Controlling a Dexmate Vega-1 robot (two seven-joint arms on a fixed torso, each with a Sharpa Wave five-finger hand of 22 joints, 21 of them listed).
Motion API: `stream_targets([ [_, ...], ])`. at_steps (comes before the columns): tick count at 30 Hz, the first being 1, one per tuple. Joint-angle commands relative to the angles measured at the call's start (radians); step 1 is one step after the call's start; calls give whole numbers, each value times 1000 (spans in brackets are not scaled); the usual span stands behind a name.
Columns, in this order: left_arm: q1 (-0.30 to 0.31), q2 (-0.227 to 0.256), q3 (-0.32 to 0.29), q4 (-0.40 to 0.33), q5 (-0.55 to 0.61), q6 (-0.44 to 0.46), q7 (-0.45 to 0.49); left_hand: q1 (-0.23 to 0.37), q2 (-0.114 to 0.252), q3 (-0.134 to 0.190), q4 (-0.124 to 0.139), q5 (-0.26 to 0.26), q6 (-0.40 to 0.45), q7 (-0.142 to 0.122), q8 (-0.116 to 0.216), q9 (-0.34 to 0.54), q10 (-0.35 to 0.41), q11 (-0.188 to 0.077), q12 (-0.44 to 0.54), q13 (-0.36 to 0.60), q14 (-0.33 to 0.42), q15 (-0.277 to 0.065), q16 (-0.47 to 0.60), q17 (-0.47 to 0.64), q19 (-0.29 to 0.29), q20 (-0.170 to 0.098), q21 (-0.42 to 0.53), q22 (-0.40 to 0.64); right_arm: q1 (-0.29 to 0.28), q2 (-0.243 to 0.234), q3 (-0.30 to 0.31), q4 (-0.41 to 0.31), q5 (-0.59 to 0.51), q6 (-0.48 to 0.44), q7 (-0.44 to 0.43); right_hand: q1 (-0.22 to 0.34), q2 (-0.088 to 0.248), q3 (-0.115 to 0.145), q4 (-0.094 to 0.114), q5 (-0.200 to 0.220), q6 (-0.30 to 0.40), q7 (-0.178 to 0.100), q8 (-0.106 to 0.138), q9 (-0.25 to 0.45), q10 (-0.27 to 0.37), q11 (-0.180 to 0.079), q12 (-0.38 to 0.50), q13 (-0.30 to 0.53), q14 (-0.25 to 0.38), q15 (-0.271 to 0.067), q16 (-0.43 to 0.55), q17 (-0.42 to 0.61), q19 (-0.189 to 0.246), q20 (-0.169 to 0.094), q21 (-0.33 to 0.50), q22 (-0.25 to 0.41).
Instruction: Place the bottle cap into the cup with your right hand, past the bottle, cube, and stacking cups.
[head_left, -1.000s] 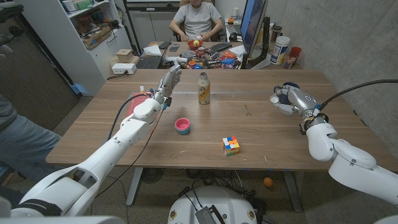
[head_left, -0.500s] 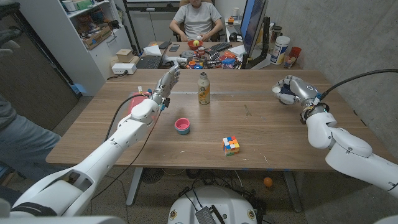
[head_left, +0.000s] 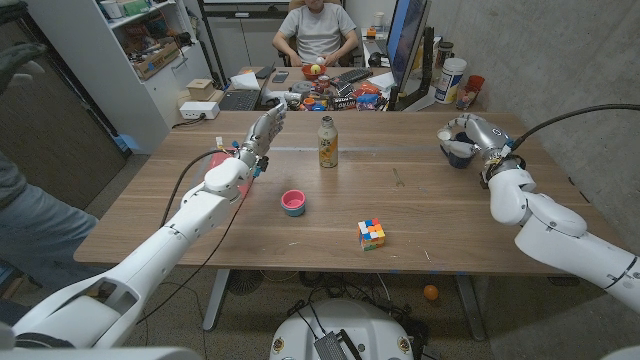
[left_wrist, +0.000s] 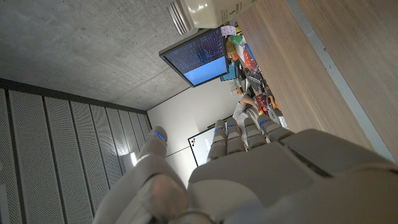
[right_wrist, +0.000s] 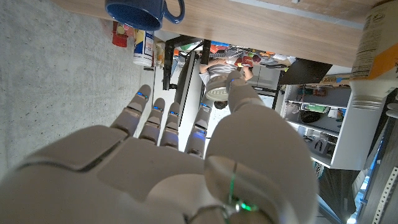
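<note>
My right hand (head_left: 468, 138) hangs at the far right of the table and pinches a small white bottle cap (head_left: 443, 135) (right_wrist: 219, 93) between its thumb and a finger. A dark blue cup (head_left: 461, 158) (right_wrist: 143, 11) with a handle stands just under and in front of that hand. The bottle (head_left: 327, 142) (right_wrist: 375, 56) stands upright at the far middle. A pink and blue stack of cups (head_left: 293, 202) sits nearer the centre, with the coloured cube (head_left: 371, 233) closer to me. Left of the bottle my left hand (head_left: 262, 135) (left_wrist: 267, 174) is raised, fingers apart and holding nothing.
A person sits behind the table at a cluttered desk with a monitor (head_left: 408, 40). A white canister (head_left: 451, 80) and a red cup stand just beyond the table's far right corner. Another person's leg shows at the picture's left edge.
My right hand has carried the cap away from me, toward the table's far edge and over the blue cup. The left hand has risen slightly.
</note>
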Motion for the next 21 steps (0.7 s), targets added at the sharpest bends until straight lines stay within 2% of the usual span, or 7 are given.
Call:
stream_targets([
  [1, 16, 18, -12, -28, -5, 3, 3, 2, 5, -2, 0, -2, 7, 0, 4, 3, 1, -2, 6, 3, 0, 4, 2, 3, 0, 6, 0, 1, 109, 34, -59, 75, 8, 14, 30, 4, 4, 2, -4, -3, 105, 27, 47, 28, 9, 1, -1, 1, 6, -1, -3, -1, 2, -3, -2, 2],
  [13, 25, 22, -19, -37, -19, -4, -8, 2, 5, -3, 0, -2, 8, 2, 4, 3, 1, -1, 6, 3, 0, 5, 2, 3, 0, 5, 0, 1, 210, 75, -111, 161, 16, 28, 51, 3, 7, 3, -4, -3, 109, 25, 48, 25, 14, -3, -4, 1, 6, -6, -6, -1, 0, -1, -3, 3],
  [21, 41, 27, -27, -56, -22, -19, -5, 2, 6, -3, 0, -2, 7, 2, 4, 3, 1, -1, 6, 3, 1, 6, 3, 3, 3, 5, 2, 2, 255, 88, -127, 214, 31, 31, 59, 5, 7, 4, -6, -4, 113, 25, 50, 23, 18, -3, -5, 1, 9, -8, -8, -2, -1, 1, -4, 3],
])
